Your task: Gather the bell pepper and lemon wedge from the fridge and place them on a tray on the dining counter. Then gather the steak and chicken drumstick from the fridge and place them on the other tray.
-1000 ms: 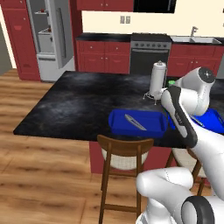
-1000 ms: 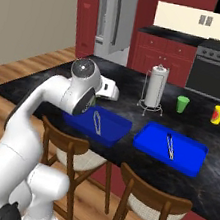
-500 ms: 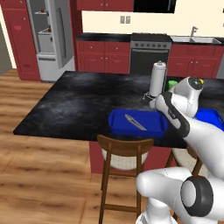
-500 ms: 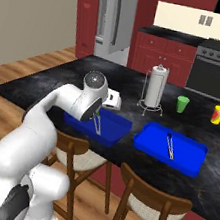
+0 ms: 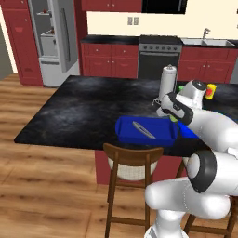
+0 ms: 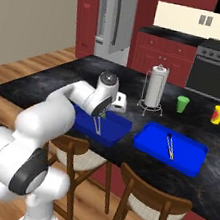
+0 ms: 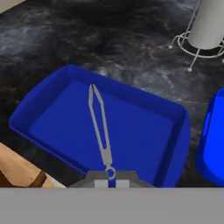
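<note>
My gripper (image 7: 112,180) is shut with nothing in it, hovering just above the near edge of the left blue tray (image 7: 43,100) on the dark dining counter. Metal tongs (image 7: 99,122) lie inside that tray. The right base view has the gripper (image 6: 100,114) pointing down over this tray (image 6: 121,131) and its tongs (image 6: 98,126). The other blue tray (image 6: 151,147), also holding tongs, sits to the right. The fridge (image 5: 56,42) stands far back left with its shelves showing. The bell pepper, lemon wedge, steak and chicken drumstick are out of view.
A paper towel holder (image 6: 155,86) stands behind the trays, with a green cup (image 6: 182,104) and a yellow cup (image 6: 218,114) to its right. Wooden stools (image 5: 132,162) line the counter's near edge. The stove (image 5: 158,58) is at the back wall.
The arm has swung forward and down, bringing the hand from high above the counter to just over the left tray. The jaws stayed shut.
</note>
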